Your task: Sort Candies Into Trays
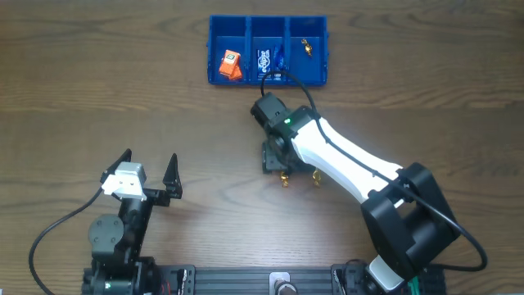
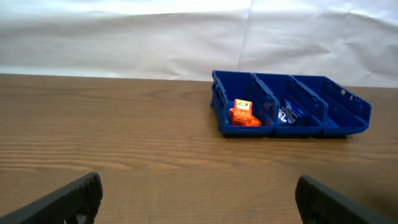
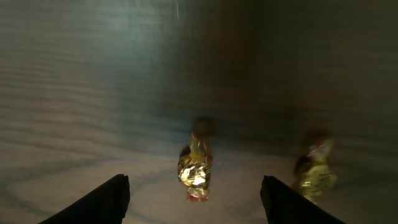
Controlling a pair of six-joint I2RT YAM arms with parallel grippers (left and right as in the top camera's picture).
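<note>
- Looking left, you find your left gripper spread wide above the table, with the blue tray toward its 1 o'clock.
- Your right gripper is spread too, and a gold candy lies centred between its fingers.
- A second gold candy lies near it, at 3 o'clock.

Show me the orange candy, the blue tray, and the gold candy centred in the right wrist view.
orange candy [image 2: 242, 113], left wrist view, middle of its wrapper.
blue tray [image 2: 245, 130], left wrist view, its front wall.
gold-wrapped candy [image 3: 194, 171], right wrist view, middle of its foil body.
</note>
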